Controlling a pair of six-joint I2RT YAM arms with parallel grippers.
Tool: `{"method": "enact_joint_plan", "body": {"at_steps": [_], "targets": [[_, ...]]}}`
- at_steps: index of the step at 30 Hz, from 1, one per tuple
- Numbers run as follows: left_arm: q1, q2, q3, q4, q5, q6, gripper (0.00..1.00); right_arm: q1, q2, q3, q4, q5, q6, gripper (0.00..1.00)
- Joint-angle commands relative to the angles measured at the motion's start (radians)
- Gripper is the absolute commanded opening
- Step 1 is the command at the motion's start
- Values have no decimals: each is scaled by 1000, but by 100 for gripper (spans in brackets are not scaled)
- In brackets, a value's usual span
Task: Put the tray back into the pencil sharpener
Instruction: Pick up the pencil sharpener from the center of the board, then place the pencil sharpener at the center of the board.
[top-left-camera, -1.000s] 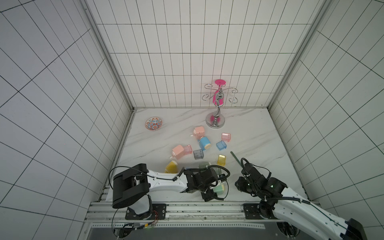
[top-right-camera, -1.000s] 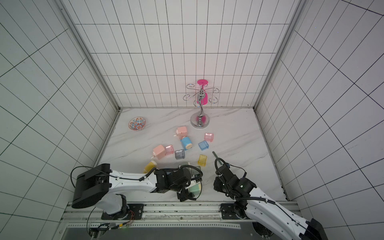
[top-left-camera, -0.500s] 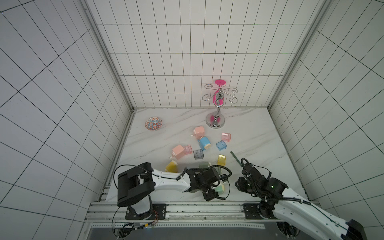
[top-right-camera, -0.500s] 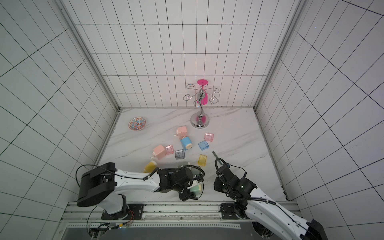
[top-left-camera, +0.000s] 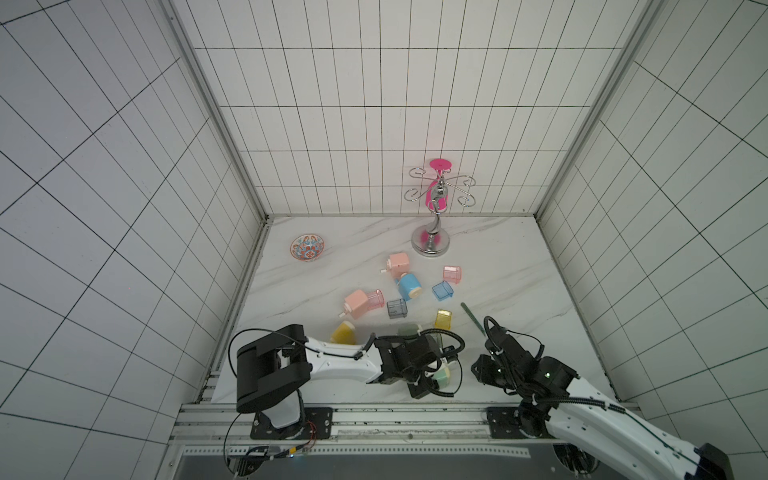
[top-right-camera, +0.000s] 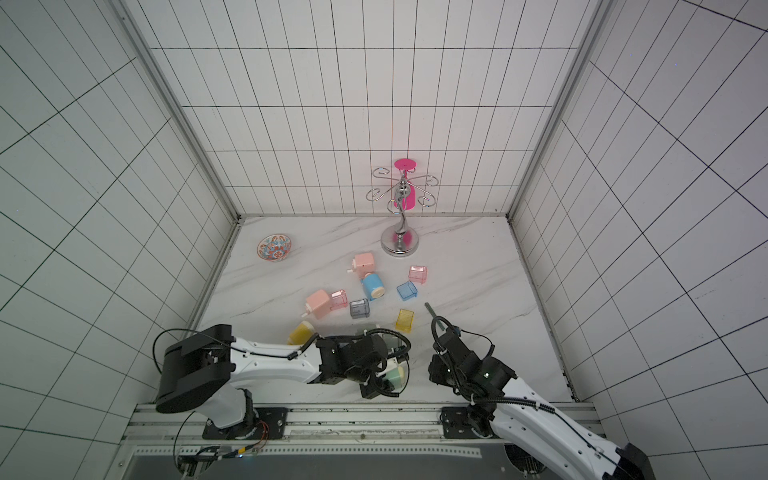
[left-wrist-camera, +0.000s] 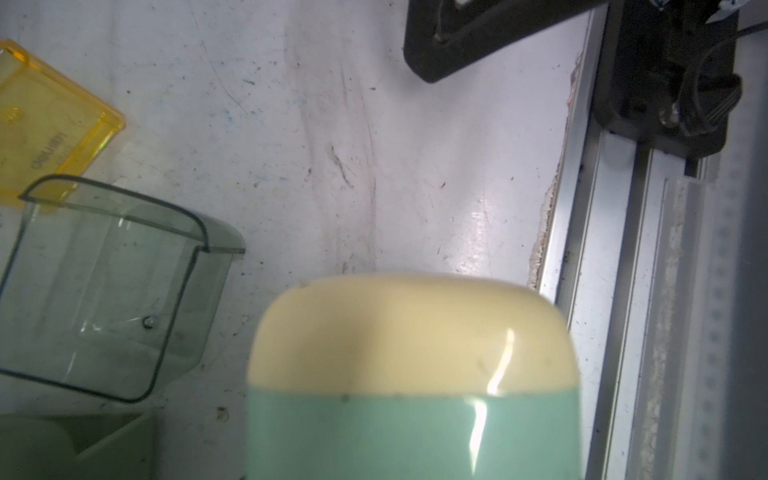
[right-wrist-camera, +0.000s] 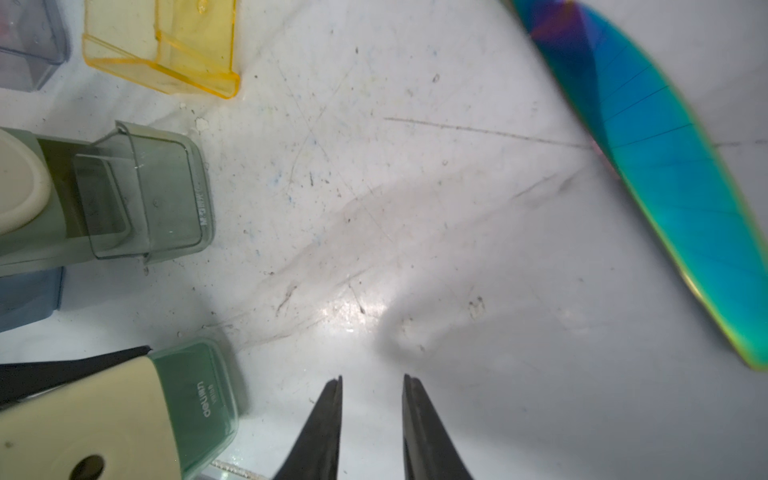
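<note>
**A:** Two questions, then. First, the left end effector (top-left-camera: 430, 374): what is it doing?

**B:** It is at a mint and cream sharpener (top-left-camera: 442, 377) that lies on its side near the front edge of the surface (top-left-camera: 519, 270). One black finger (right-wrist-camera: 75, 368) lies against the cream face. The other finger is hidden, so I cannot tell whether it pinches the sharpener or merely rests there.

**A:** Why would it hold the sharpener lying down?

**B:** To brace it, I'd guess. On its side, the drawer end points toward the right end effector. A push from there would then meet resistance instead of sliding the body away.

**A:** And where is the tray?

**B:** A dark green tray (right-wrist-camera: 195, 395) sits in that drawer end, at the left end effector's tip. It looks nearly or fully home. Just beyond the same end effector, a smoky tray (left-wrist-camera: 104, 291) is only partway into the mouth of a sage sharpener (right-wrist-camera: 33, 253). Past that lies a loose yellow tray (right-wrist-camera: 166, 41).

**A:** Which one needs doing?

**B:** Probably the smoky one, though I judge that only from its half-in position.

**A:** Second question: what is further right?

**B:** The right end effector (right-wrist-camera: 372, 378) is slightly spread and pinching nothing. It is poised over bare surface just beside the dark green tray. A shiny teal strip (right-wrist-camera: 665, 166) lies off to its far side, apart from everything.
</note>
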Motion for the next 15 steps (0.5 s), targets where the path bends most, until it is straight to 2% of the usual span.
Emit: {"method": "enact_joint_plan", "body": {"at_steps": [1, 4, 5, 9, 10, 12, 14, 15], "targets": [[-30, -92, 55, 16, -65, -39, 30, -7, -20, 52, -31, 53, 4, 28], [-30, -181, 74, -14, -139, -129, 0, -7, -34, 53, -31, 85, 11, 28], [-31, -212, 82, -29, -184, -166, 0, -6, -37, 55, -30, 92, 11, 28], [-14, -335, 112, -137, -497, -395, 0, -8, -38, 71, -30, 122, 8, 28], [25, -358, 127, -184, -500, -457, 0, -7, -37, 73, -31, 129, 9, 28], [159, -387, 159, -275, -405, -550, 0, -10, -38, 76, -31, 140, 12, 28], [264, -414, 188, -336, -335, -565, 0, -10, -39, 77, -30, 149, 15, 28], [300, -426, 197, -360, -361, -575, 0, -10, -41, 80, -32, 151, 14, 28]]}}
